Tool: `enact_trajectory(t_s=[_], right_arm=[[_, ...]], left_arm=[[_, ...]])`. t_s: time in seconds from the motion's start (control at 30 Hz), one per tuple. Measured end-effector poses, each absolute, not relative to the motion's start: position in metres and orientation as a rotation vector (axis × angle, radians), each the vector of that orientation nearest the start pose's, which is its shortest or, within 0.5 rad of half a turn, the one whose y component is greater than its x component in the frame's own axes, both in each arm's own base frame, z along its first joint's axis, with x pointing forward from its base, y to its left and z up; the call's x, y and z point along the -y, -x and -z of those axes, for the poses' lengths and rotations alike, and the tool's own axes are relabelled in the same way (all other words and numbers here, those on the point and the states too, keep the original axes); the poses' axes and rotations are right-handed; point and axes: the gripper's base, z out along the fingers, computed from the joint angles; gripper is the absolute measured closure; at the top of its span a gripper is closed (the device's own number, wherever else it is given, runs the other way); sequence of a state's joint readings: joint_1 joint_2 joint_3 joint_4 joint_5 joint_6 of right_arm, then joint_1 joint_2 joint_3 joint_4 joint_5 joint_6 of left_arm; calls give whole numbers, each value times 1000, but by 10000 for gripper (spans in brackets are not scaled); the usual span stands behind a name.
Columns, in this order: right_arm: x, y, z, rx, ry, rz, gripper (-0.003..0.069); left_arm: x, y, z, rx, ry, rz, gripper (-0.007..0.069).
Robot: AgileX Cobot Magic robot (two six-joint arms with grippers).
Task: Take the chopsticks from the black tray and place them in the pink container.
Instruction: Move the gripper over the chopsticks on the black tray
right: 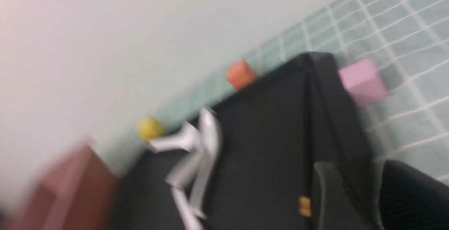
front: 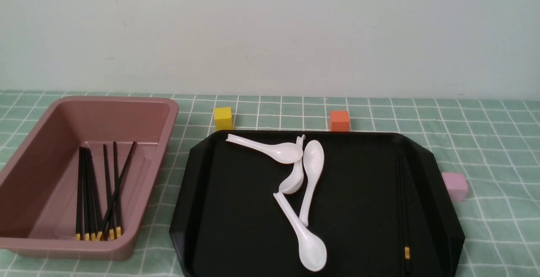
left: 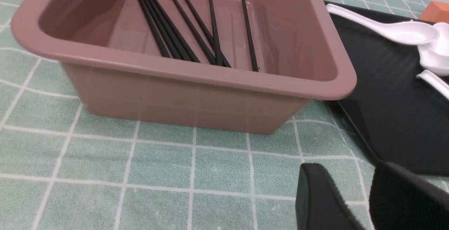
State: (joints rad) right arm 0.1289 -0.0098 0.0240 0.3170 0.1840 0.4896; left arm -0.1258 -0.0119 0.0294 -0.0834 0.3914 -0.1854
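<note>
The pink container (front: 166, 118) stands at the left with several black chopsticks (front: 88, 192) lying in it, yellow bands at the near end. On the black tray (front: 236, 226), a thin chopstick with a yellow band (front: 407, 252) lies along the right rim; I cannot tell whether it is one or two. Neither gripper shows in the front view. In the left wrist view my left gripper (left: 349, 169) is open and empty above the tablecloth, just before the pink container (left: 196, 93). The blurred right wrist view shows my right gripper (right: 361, 169) open in front of the tray, short of the yellow band (right: 304, 206).
Several white soup spoons (front: 301, 175) lie in the tray's middle. A yellow cube (front: 223, 118) and an orange cube (front: 339, 120) stand behind the tray, close to the wall. A pale pink cube (front: 454, 185) sits just off the tray's right edge.
</note>
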Motion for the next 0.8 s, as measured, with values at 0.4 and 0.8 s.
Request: enact_trajectory(t_s=[0.4, 0.8], right_arm=[[-11, -54, -209, -1516, -588, -851, 434], [-22, -85, -315, -2078, -98, -390, 669]], left_arm=[[9, -51, -169, -1899, 108, 294, 386], [9, -51, -169, -1899, 108, 294, 386]])
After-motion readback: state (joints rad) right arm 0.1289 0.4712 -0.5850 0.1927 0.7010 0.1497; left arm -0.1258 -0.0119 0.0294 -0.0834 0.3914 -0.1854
